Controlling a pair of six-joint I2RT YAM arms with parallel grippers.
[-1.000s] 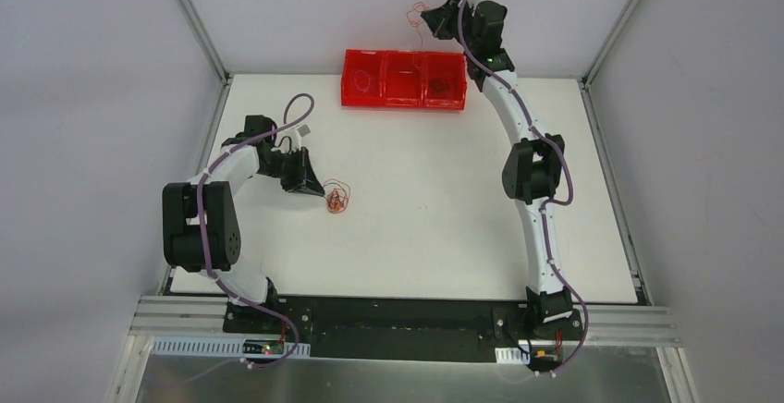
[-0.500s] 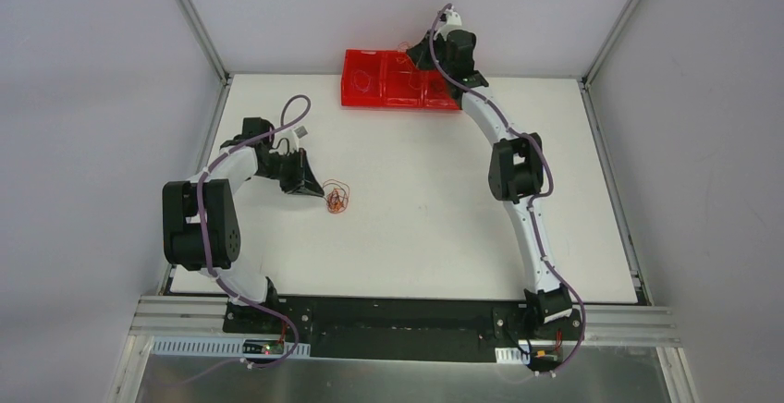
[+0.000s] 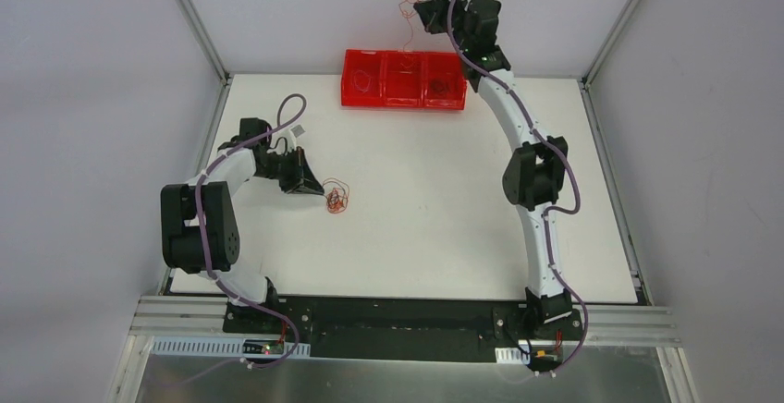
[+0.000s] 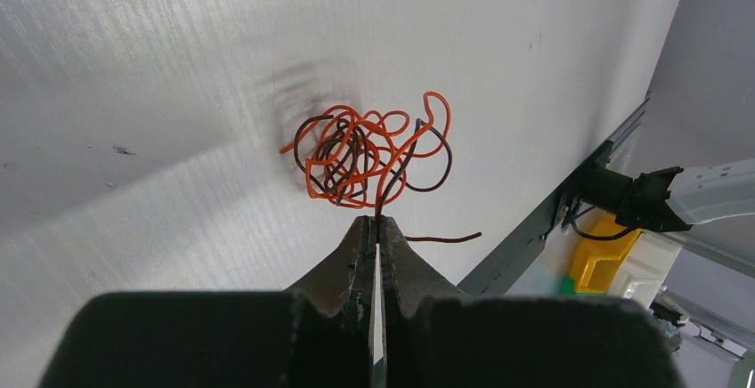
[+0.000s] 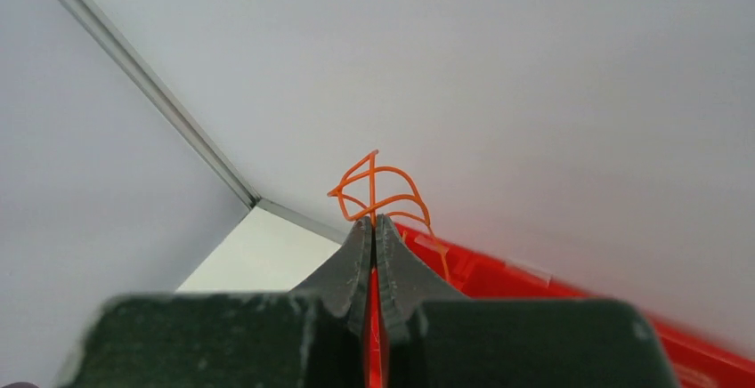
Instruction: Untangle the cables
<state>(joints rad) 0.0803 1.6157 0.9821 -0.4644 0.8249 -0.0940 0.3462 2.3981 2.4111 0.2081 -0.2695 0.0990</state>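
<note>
- White matt table (image 3: 416,227), with faint scuffs in the left wrist view.
- Left gripper (image 4: 376,221): jaws pinched together on a dark strand of the tangle (image 4: 369,157). The arm is unchanged from half a second ago.
- Tangle: thin orange and dark-brown wires in a scribbly knot. It lies on the table left of centre, right at the left fingertips, same spot as before.
- Tray (image 3: 404,79): glossy translucent red plastic, three compartments, at the far table edge.
- Right gripper (image 5: 374,221): clamped on a loop (image 5: 378,188) of thin orange wire bent in angular arcs. Half a second ago it was low over the tray; now it is lifted behind it, against the grey wall.
</note>
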